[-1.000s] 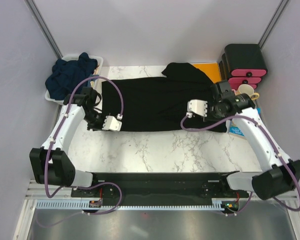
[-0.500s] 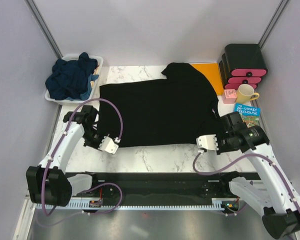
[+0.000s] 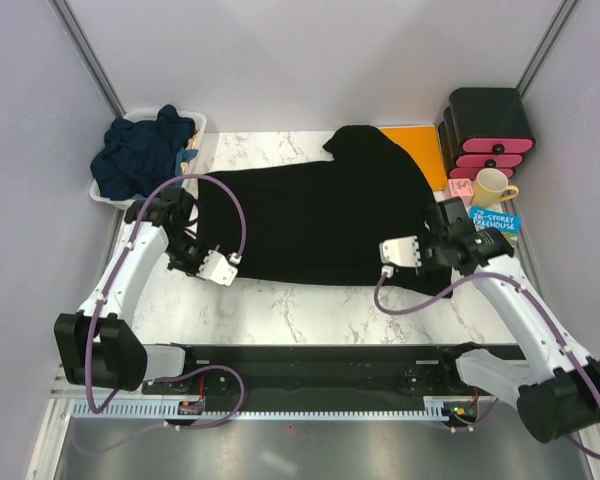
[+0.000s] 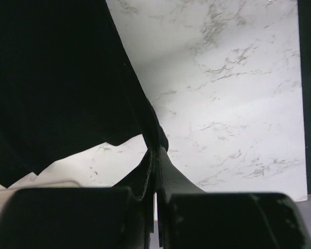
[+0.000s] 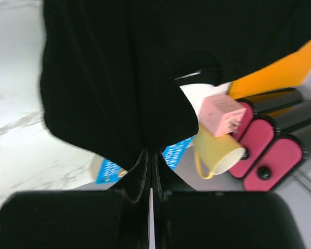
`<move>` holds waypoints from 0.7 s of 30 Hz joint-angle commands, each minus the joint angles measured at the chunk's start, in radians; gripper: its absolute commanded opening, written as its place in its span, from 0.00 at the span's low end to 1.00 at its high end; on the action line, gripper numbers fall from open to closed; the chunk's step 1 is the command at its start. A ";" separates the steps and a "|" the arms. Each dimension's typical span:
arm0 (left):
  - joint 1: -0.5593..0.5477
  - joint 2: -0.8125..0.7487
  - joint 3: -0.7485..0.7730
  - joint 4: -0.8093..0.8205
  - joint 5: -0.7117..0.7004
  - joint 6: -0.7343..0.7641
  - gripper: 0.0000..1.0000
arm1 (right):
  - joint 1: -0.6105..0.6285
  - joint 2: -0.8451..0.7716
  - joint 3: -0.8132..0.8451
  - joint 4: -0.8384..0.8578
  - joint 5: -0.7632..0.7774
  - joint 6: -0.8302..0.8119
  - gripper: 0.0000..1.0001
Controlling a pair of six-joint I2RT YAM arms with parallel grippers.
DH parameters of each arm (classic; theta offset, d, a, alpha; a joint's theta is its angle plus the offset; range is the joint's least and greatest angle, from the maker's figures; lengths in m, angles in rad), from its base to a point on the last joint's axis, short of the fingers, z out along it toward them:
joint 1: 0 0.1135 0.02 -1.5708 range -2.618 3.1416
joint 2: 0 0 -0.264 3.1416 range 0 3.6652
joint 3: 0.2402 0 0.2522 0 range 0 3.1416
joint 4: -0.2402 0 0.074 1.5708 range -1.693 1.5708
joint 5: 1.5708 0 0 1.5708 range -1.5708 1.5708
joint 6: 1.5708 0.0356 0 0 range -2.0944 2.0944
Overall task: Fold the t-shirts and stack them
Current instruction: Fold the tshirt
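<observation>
A black t-shirt point(image 3: 310, 215) lies spread across the marble table point(image 3: 310, 310). My left gripper point(image 3: 202, 258) is shut on its near left hem. In the left wrist view the cloth point(image 4: 57, 78) is pinched at the fingertips of the left gripper point(image 4: 155, 150) and hangs a little above the marble. My right gripper point(image 3: 427, 258) is shut on the near right hem. In the right wrist view the shirt point(image 5: 119, 78) drapes from the closed right gripper point(image 5: 151, 151). Dark navy t-shirts point(image 3: 145, 150) lie heaped in a white bin point(image 3: 102, 196) at the back left.
An orange sheet point(image 3: 422, 145) lies under the shirt's far right part. At the back right stand black drawers with pink fronts point(image 3: 490, 125), a yellow mug point(image 3: 492, 187), a pink cube point(image 3: 461, 187) and a blue book point(image 3: 492, 222). The mug point(image 5: 217, 150) is close beside my right gripper.
Both grippers drew the near hem toward the front edge, spreading the shirt wider, then moved back a little away from that edge. Both stayed shut on the cloth.
</observation>
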 commanded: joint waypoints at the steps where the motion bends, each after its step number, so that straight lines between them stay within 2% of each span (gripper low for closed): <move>1: -0.001 0.062 0.083 -0.047 -0.013 0.006 0.02 | 0.002 0.115 0.092 0.315 0.042 -0.010 0.00; 7: -0.001 0.143 0.111 -0.015 -0.038 0.007 0.02 | 0.003 0.302 0.203 0.496 0.059 -0.003 0.00; 21: -0.001 0.298 0.098 0.160 -0.067 -0.047 0.02 | 0.002 0.551 0.330 0.653 0.059 0.002 0.00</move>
